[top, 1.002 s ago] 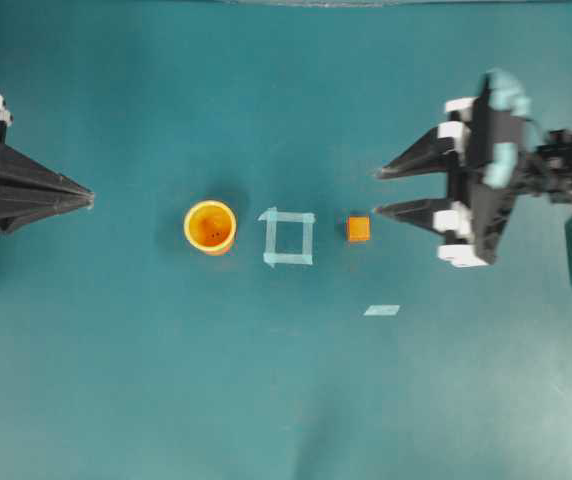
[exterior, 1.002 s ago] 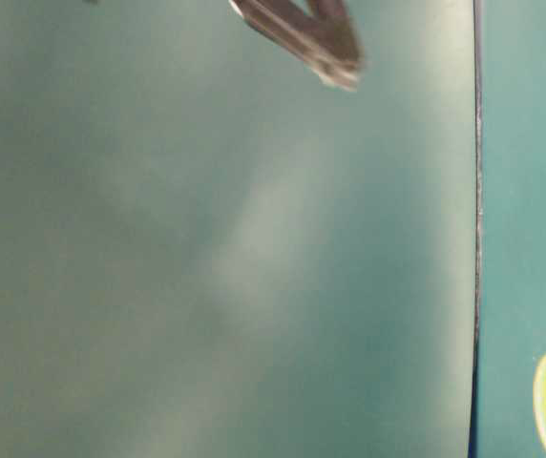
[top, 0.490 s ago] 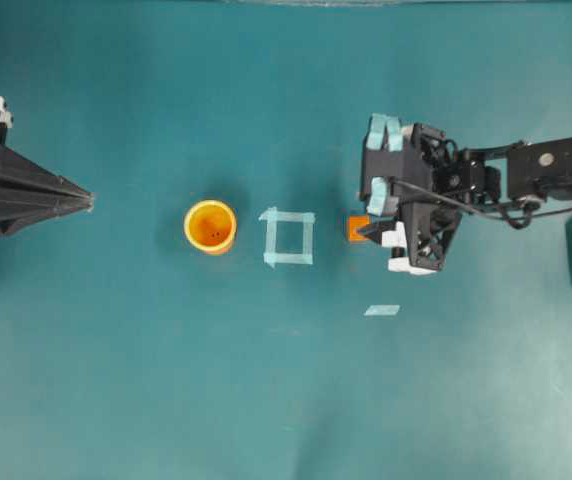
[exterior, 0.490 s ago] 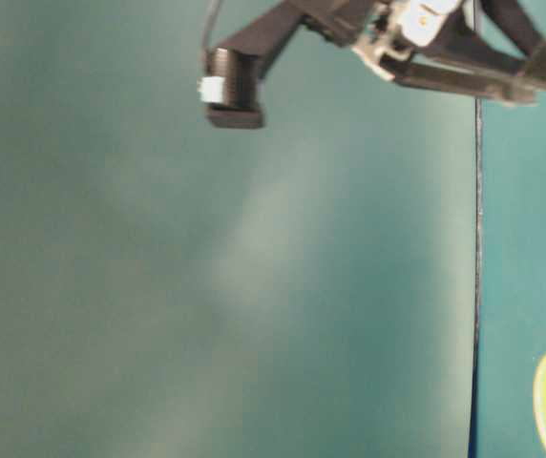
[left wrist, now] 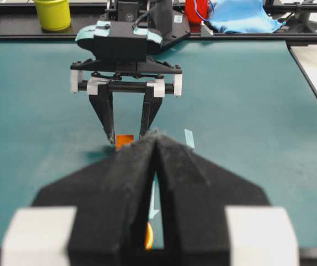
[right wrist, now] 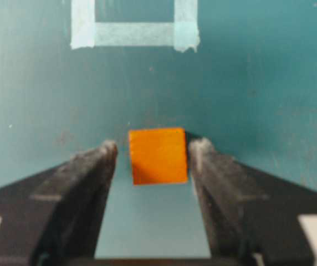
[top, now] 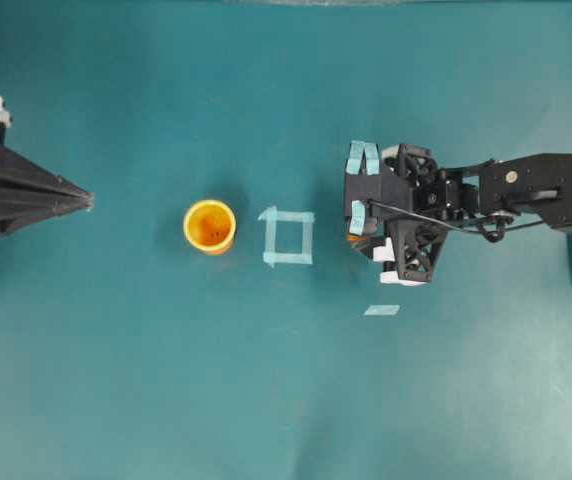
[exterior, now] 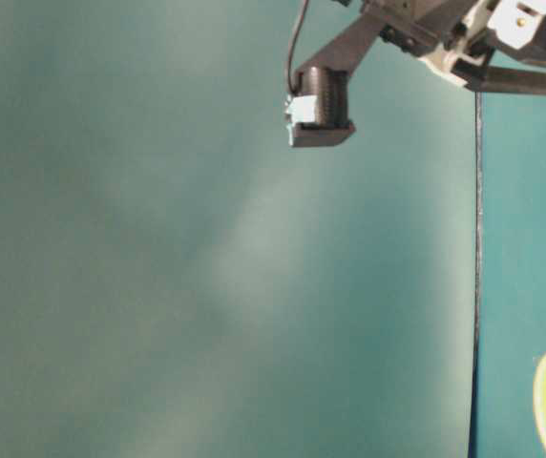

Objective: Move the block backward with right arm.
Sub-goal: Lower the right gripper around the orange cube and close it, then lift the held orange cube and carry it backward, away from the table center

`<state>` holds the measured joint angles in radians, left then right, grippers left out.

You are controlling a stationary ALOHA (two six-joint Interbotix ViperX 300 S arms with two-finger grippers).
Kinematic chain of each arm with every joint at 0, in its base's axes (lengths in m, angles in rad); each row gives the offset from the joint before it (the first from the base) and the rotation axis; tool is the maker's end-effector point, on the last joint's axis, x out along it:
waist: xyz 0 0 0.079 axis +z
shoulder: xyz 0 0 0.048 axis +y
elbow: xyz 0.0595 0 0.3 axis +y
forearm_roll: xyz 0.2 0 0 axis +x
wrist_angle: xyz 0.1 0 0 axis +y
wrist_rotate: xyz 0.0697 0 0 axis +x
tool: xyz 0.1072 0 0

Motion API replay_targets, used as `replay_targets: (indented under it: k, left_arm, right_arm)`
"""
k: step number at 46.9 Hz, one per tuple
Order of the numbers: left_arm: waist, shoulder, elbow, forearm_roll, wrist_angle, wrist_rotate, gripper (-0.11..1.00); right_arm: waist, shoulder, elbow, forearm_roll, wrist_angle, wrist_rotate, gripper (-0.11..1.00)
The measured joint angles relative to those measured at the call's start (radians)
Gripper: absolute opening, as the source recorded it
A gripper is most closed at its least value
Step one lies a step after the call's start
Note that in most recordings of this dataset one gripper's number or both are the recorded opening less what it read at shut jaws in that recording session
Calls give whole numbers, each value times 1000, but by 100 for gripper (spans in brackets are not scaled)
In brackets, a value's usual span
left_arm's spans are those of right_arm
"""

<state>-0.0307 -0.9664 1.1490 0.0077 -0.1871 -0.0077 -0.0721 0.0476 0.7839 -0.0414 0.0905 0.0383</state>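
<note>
The small orange block (right wrist: 158, 155) sits on the teal table between my right gripper's (right wrist: 154, 149) two black fingers. There is a narrow gap on each side, so the jaws are open around it. In the overhead view the right gripper (top: 359, 232) points down over the block (top: 351, 238), which shows only as an orange sliver. The left wrist view shows the block (left wrist: 124, 140) between the right gripper's fingertips. My left gripper (top: 88, 199) is a shut, empty wedge at the far left.
A yellow-orange cup (top: 210, 226) stands left of a light blue tape square (top: 289, 238), which lies just left of the block. A short tape strip (top: 382, 310) lies nearer the front. The tape square also shows ahead of the block in the right wrist view (right wrist: 134, 33).
My right arm has moved left and come down over the block, so its fingers now straddle it. The block, the cup and the left arm have not moved.
</note>
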Motion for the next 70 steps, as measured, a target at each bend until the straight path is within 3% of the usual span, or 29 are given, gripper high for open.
replay_targets:
  k: [7,16,19,33,44,60,70]
  left_arm:
    - [-2,-2,0,0,0,0,0]
    - [-2,-2,0,0,6,0,0]
    - [-2,-2,0,0,9,0,0]
    - [0,-3,0,0,14,0,0]
    - [0,-2,-2,0,14,0,0]
    - [-2,-3,-2,0,14,0,0]
    - [0,-3,-2,0,14,0,0]
  right_arm:
    - [0,12,-8,0,-5,0,57]
    - [0,14,-12,2,0,14,41]
    - [-2,11,-18,2,17,20,40]
    - [3,-117,-115,8,249,28,40]
    - [-2,-196,-195,8,362,28,40]
    - [-178,-192,-239,-5,376,18,40]
    - [-301,-160,-288,-75,376,14,40]
